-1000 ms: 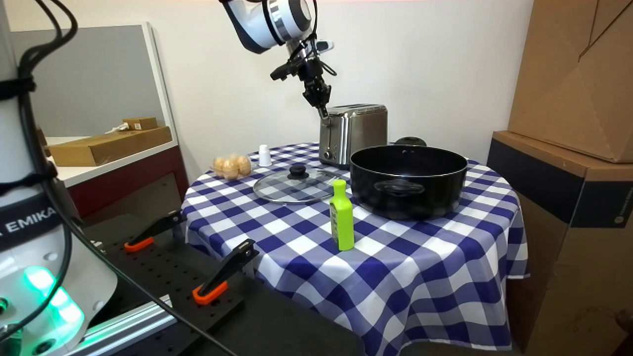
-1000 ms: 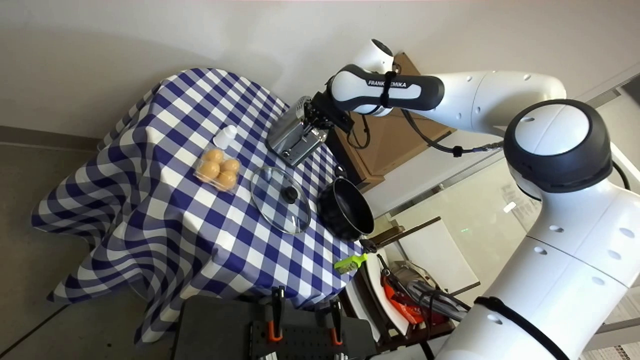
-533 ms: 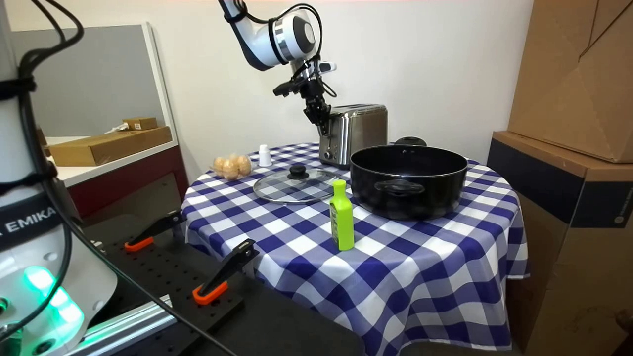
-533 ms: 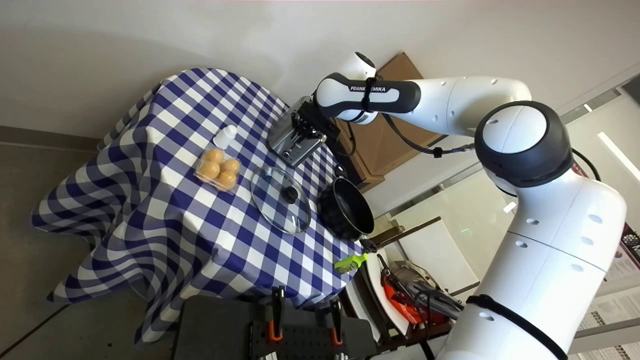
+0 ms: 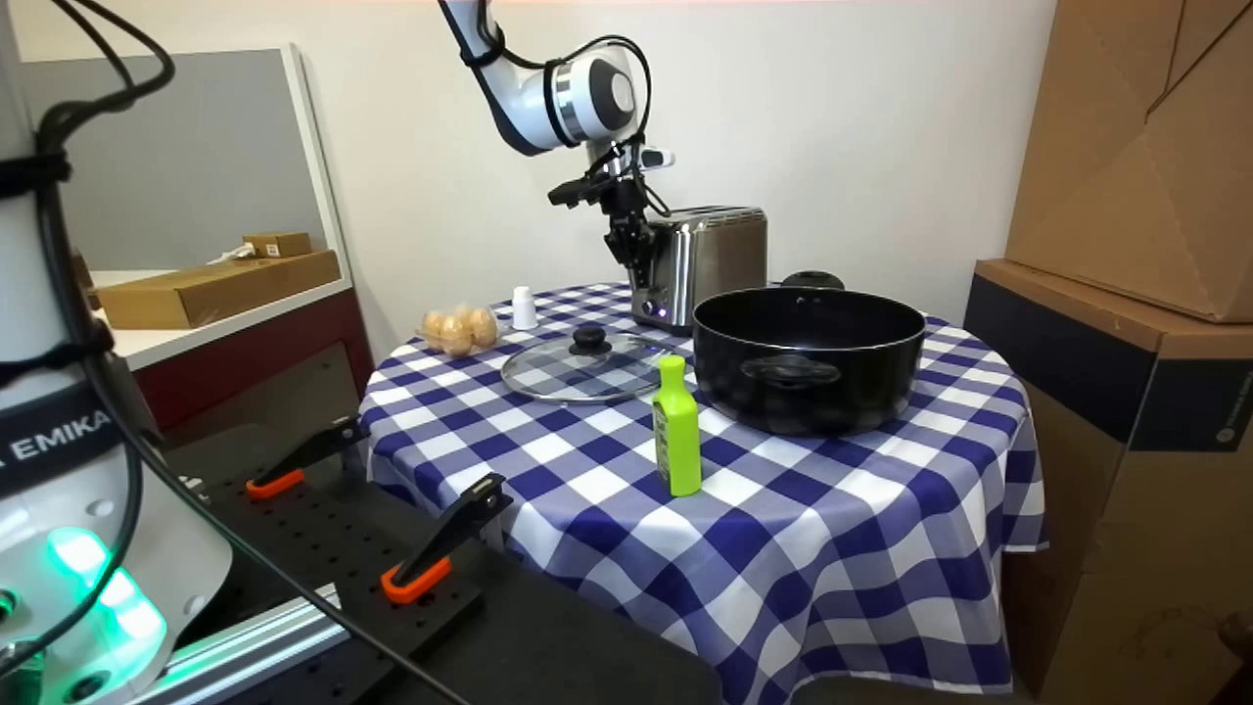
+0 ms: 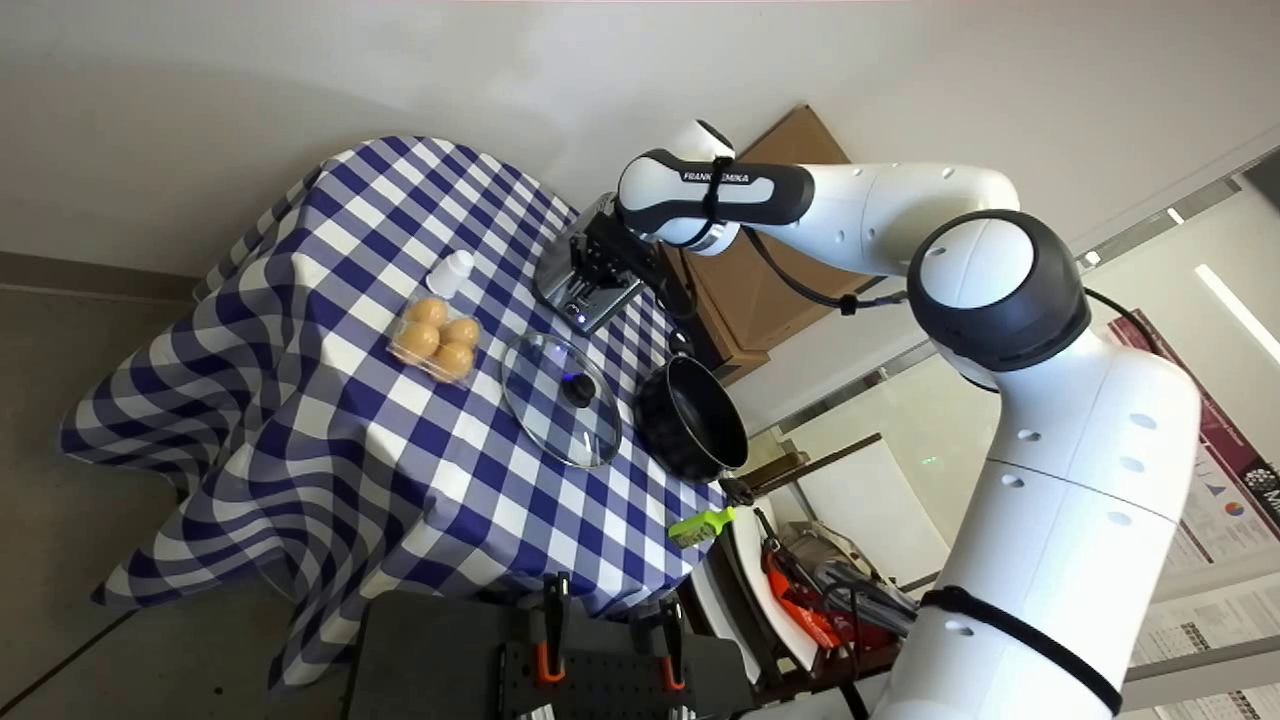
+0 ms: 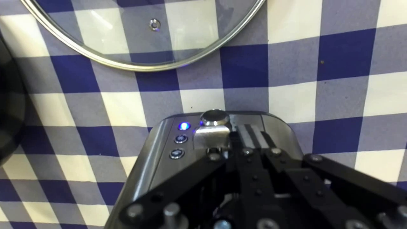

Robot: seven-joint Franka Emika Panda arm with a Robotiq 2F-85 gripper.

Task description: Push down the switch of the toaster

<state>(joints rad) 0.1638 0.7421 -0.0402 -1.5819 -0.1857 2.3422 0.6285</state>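
Note:
The shiny silver toaster (image 5: 726, 259) stands at the back of the table; it also shows in an exterior view (image 6: 552, 272). In the wrist view its end face (image 7: 168, 168) carries a round dial, a column of small buttons and a lit blue light (image 7: 184, 126). The switch, a silver lever tab (image 7: 211, 137), sits low, just above the dial (image 7: 215, 117). My gripper (image 7: 252, 135) is shut, its fingers together right beside the tab; whether they touch it I cannot tell. In both exterior views the gripper (image 5: 641, 277) (image 6: 585, 268) is low against the end face and hides the tab.
A black pot (image 5: 808, 382) stands close to the toaster. A glass lid (image 5: 587, 377) lies before the end face. Eggs (image 5: 458, 331), a white shaker (image 5: 524, 308) and a green bottle (image 5: 676, 431) stand on the checked cloth. The wall is close behind.
My gripper has moved down along the toaster's end face from near its top to near the dial. A blue light on the end face has come on.

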